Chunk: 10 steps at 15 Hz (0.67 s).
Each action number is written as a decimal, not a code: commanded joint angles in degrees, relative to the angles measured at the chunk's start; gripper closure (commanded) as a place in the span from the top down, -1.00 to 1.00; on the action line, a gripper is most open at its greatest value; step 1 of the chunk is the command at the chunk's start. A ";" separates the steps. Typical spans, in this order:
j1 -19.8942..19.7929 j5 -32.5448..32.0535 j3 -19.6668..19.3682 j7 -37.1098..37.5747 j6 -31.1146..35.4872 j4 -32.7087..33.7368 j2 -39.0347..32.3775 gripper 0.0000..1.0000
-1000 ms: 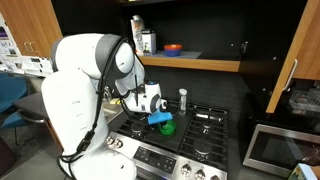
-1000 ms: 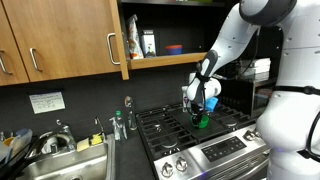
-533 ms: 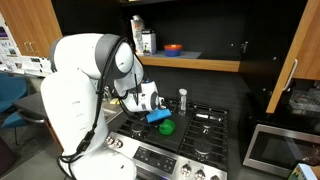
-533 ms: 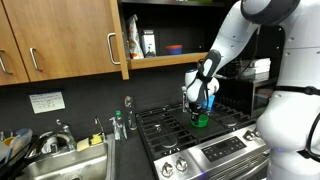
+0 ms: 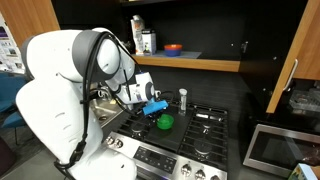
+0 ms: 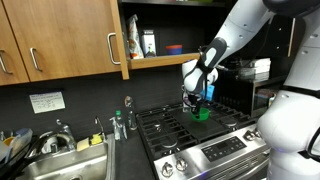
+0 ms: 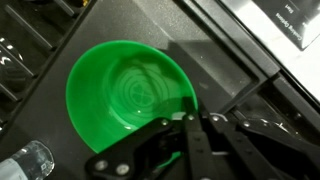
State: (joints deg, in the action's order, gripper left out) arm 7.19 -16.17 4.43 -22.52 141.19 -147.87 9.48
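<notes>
While the green bowl (image 7: 125, 95) is being lifted off the stove, its rim is met at approx. 5 o'clock in the wrist view by the gripper (image 7: 190, 122). The fingers are nearly closed w/ a slight gap left btwn them. The thin rim wall looks to be nipped there, but the contact is partly hidden by the finger links, so a firm hold can't be confirmed. In both ext. views the gripper is seen just above the bowl, toward its 10 o'clock edge in an exterior view (image 5: 158, 109), and the bowl's base appears to be clear of the stove.

For this pinch to be done well, depth matters. A one-sided hold on a light, slick bowl is judged likely to let it swing or slip, so the wall should be seated well btwn the pads, not caught at the tips only. Any lift is best made straight up & slow, w/ tilt checked before anything else is tried. The grate bars could snag the base if the bowl is dragged sideways. A glass shaker (image 7: 25, 160) is seen at the bowl's 8 o'clock in the wrist view, near but apart, and should be given room.
</notes>
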 commanded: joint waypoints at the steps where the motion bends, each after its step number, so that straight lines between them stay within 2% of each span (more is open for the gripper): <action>1: 1.13 2.71 -0.06 -4.35 -6.92 -0.03 6.61 -0.98; 7: 3.52 3.10 -0.97 -11.66 -17.28 2.37 17.65 -0.98; 10: 5.06 2.87 -0.90 -14.63 -22.72 6.20 21.54 -0.98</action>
State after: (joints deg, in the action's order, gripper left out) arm 10.50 -13.30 4.07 -33.77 123.74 -144.38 26.60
